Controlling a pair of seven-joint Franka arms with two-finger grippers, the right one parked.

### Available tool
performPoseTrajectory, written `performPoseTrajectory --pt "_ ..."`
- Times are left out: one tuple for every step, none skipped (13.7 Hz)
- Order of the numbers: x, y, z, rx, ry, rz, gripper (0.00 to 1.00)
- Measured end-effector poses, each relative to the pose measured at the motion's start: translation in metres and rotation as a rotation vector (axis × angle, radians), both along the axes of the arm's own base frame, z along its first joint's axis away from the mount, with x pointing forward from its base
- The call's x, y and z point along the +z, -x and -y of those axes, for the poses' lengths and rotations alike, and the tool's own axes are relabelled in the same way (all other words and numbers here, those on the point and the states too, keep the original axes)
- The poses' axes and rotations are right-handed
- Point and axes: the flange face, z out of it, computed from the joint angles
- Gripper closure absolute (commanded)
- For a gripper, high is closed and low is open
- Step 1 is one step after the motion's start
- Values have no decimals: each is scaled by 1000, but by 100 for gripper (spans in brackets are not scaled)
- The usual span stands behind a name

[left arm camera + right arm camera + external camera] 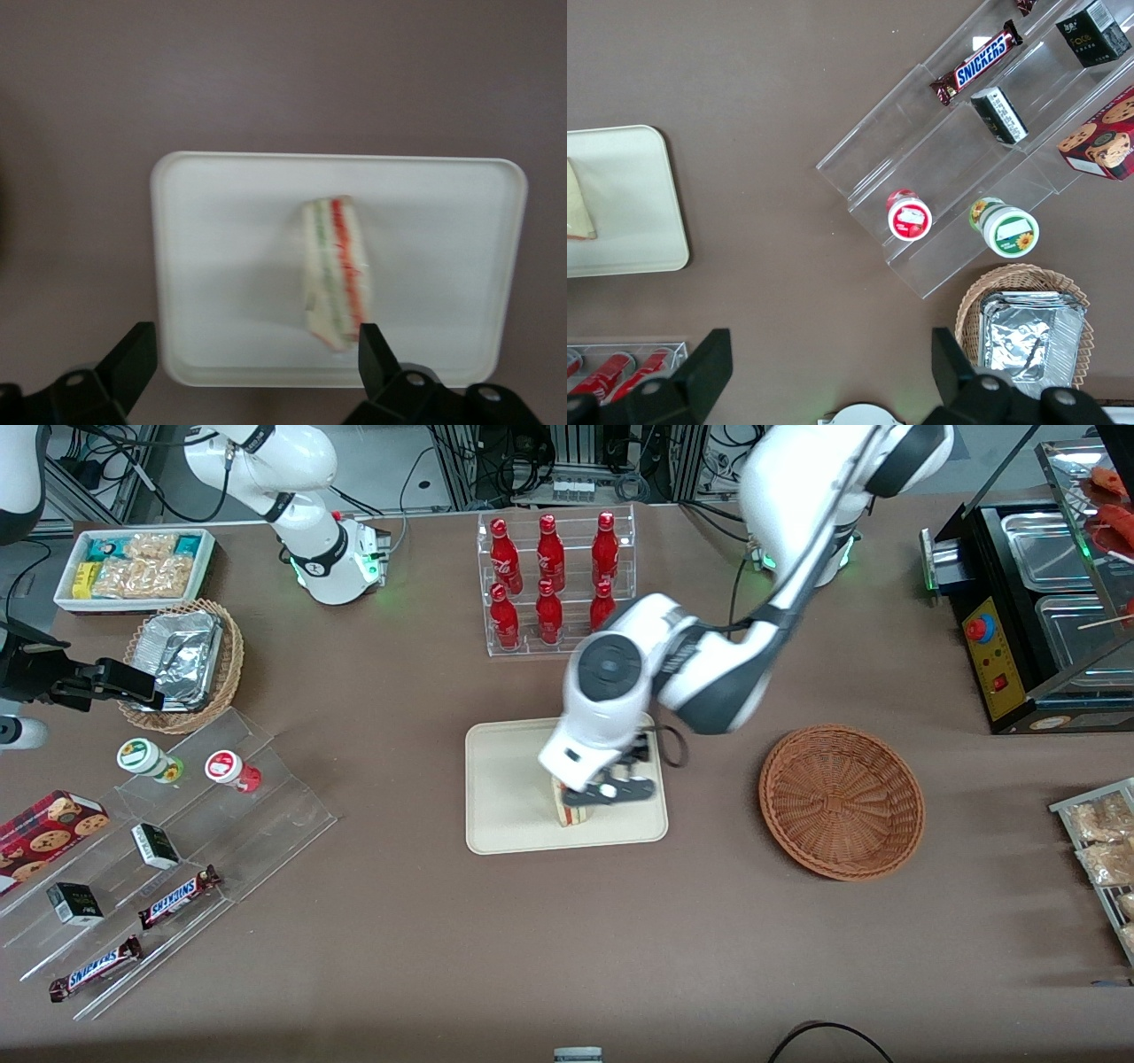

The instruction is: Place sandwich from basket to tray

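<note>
You can see the sandwich [333, 273] lying on the tray [221, 266], roughly in the tray's middle, with its red, green and orange filling edge turned up toward the wrist camera. In the front view the sandwich [571, 808] shows only partly, tucked under the working arm's end effector [611, 788], roughly in the middle of the tray [509, 797].

Your end effector [252, 367] hangs right above the tray with its two fingers [133, 359] spread wide, well apart from each other. One dark fingertip sits just beside the sandwich's lower corner, the other over the tray's rim; nothing is held between them.

The tray rests flat on the brown counter [567, 939]. The reddish-brown basket [842, 802] stands near the tray, toward the working arm's end of the counter, with nothing in it.

Farther from the front camera than the tray, a clear rack of red bottles [554, 580] stands upright on the counter. Well apart from the tray, toward the parked arm's end of the counter, you have a clear stepped display [168, 859] carrying Snickers bars [177, 897], small dark boxes and two round tubs [146, 757]. Farther from the camera than that display sit a lighter wicker basket with foil containers [182, 660] and a white bin of snack packets [137, 567].
</note>
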Motion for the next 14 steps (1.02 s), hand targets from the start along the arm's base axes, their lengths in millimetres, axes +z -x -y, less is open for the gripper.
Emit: performPoseTrajectory --pt "7 -8 -25 -25 -4 -7 0" --pt "11 -12 -44 -44 -11 -11 0" --pt "14 -14 -59 -52 -17 -14 0" --pt "16 -16 -73 -60 -20 -16 0" --pt "19 -18 -88 -74 -23 -17 0" --pt "23 -20 -105 -91 -27 -18 0" --pt "28 -22 -128 -111 -30 -20 0" --pt "34 -24 -152 -134 -33 -20 0" --pt "42 -24 -178 -153 -35 -19 0" --pt "50 -22 -203 -166 -35 -21 0" --pt "57 -19 -226 -175 -28 -24 0" --pt "63 -16 -247 -185 -23 -25 0" --pt "70 -12 -264 -193 -23 -33 0" --pt "77 -8 -279 -200 -26 -46 0"
